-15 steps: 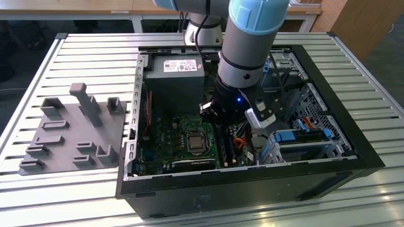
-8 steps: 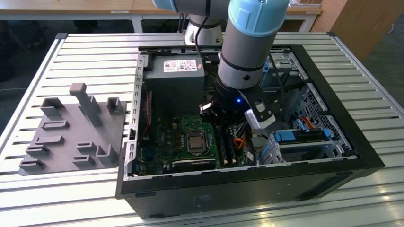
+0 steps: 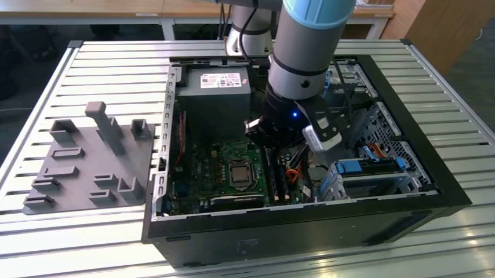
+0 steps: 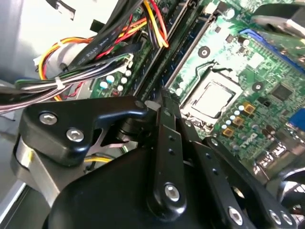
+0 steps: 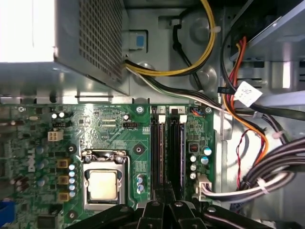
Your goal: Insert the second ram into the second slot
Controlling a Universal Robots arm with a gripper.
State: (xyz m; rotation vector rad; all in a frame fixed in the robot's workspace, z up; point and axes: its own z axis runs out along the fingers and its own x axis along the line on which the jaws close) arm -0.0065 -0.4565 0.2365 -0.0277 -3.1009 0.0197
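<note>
My gripper is deep inside the open computer case, low over the green motherboard. Its fingers stand shut together over two long dark memory slots, which lie side by side beside the processor socket. Each slot has a white latch at its far end. In the second wrist view the gripper is right over the slots. The second ram is hidden: I cannot tell a stick from the dark slots, but nothing is between the fingertips.
A power supply sits at the back of the case. Bundled cables run close beside the slots. A drive bay with blue clips is on the exterior view's right. A grey fixture plate lies outside the case.
</note>
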